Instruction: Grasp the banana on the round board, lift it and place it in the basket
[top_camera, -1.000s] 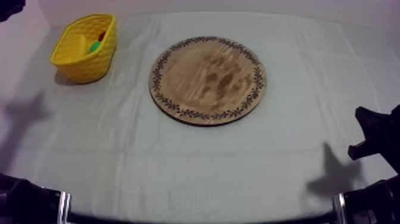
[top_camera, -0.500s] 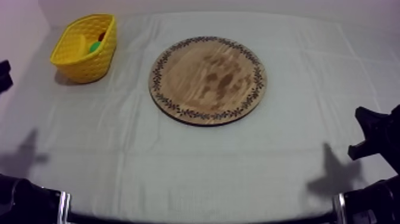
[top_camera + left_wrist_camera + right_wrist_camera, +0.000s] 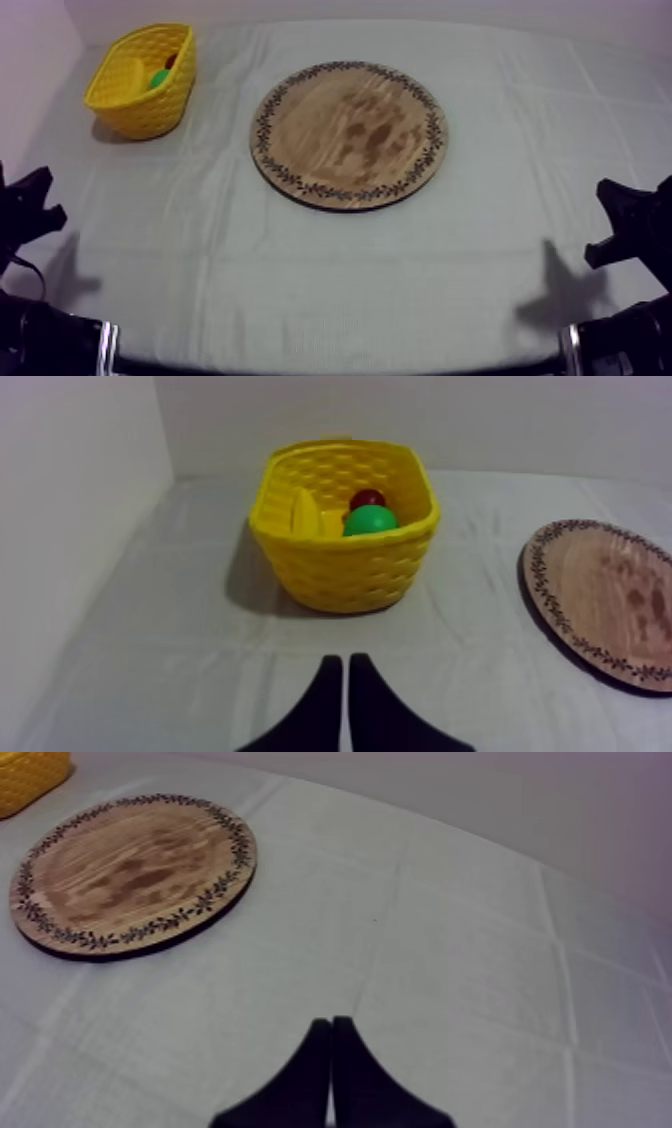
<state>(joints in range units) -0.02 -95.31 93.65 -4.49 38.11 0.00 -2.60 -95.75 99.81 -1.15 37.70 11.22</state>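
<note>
Left tool (image 3: 345, 660) lower than before — closed, empty

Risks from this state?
1. The wooden board is bare, so another pick there would likely close on nothing.
2. The left claw, shut, points at the yellow basket holding the banana; driving forward might shove it.

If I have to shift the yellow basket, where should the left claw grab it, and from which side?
Probably the near rim of the yellow woven plastic basket, coming down with the left claw: the wall is thin and nearly upright, so one finger fits inside and one outside. Avoid the round green fruit behind it.
</note>
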